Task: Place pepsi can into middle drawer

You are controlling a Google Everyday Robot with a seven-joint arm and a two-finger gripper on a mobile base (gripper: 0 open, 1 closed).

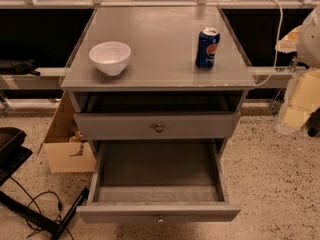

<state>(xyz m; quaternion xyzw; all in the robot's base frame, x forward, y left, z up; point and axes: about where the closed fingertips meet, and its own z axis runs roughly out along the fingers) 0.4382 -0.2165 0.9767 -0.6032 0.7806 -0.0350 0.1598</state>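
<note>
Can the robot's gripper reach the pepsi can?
Probably yes: the pepsi can stands alone on the cabinet top, the white bowl well to its left, nothing above it. The gripper is partly in view; its arm shows at the right.

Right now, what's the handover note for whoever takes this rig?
End effector: partly in view; nothing is gripping the can.
Pepsi can: upright on the cabinet top, right side, apart from the white bowl.
Middle drawer: pulled open, nothing in it.
Done: drawer open.
Left: grasp the can and set it in the drawer.
</note>
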